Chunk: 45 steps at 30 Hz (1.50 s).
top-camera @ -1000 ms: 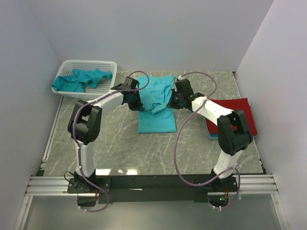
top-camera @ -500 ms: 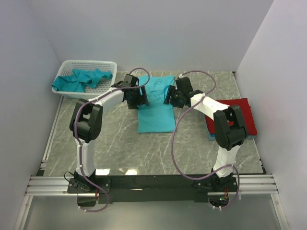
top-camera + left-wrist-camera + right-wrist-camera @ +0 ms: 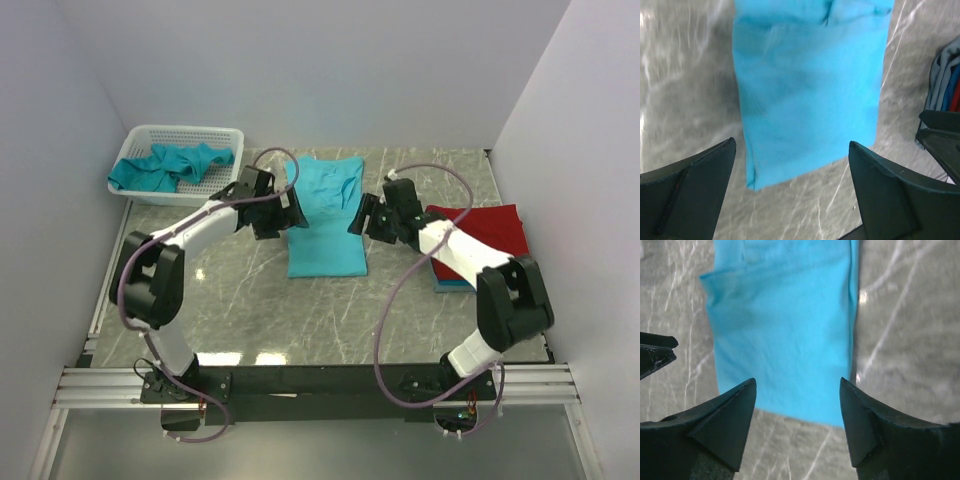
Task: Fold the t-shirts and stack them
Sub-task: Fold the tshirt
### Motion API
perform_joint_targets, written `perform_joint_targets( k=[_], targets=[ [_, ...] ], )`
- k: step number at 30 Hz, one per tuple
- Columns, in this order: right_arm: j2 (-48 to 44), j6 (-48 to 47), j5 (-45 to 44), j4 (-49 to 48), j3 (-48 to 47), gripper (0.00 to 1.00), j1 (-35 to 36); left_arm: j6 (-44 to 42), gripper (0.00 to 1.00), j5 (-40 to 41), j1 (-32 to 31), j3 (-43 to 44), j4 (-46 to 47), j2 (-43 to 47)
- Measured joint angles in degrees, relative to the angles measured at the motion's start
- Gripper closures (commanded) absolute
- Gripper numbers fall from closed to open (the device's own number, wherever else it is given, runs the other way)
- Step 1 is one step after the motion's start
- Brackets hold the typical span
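Handling: teal t-shirt likely soft, limp, light; best pinched at near-edge corners.
Fingers: left fingers, right fingers apart, empty.

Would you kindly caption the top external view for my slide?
Left gripper and right gripper, both open, flank a folded turquoise cloth t-shirt on the grey marbled table.

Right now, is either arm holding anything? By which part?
Nothing is held. Both arms' jaws are open and empty, flanking the teal shirt, which lies flat on the table.
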<state>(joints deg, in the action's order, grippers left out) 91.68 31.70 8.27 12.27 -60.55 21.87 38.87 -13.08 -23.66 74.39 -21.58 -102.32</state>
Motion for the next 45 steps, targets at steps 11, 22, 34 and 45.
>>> perform_joint_targets(
  k=[11,22,34,45],
  targets=[
    [-11.91,1.92,1.86,-2.45,17.64,0.1,0.28,4.48,0.01,0.68,-4.83,-18.56,3.69,9.03],
    [-10.86,2.14,3.82,-5.46,20.48,0.18,0.87,6.88,0.23,1.31,-5.53,-23.8,7.32,9.68],
    [-5.44,3.21,4.28,-7.19,20.48,0.37,1.03,7.48,0.79,2.45,-5.57,-22.62,8.81,5.27],
    [-2.54,3.78,4.35,-9.64,20.39,0.8,1.03,7.72,0.99,1.84,-5.57,-22.6,10.51,4.22]
  ],
)
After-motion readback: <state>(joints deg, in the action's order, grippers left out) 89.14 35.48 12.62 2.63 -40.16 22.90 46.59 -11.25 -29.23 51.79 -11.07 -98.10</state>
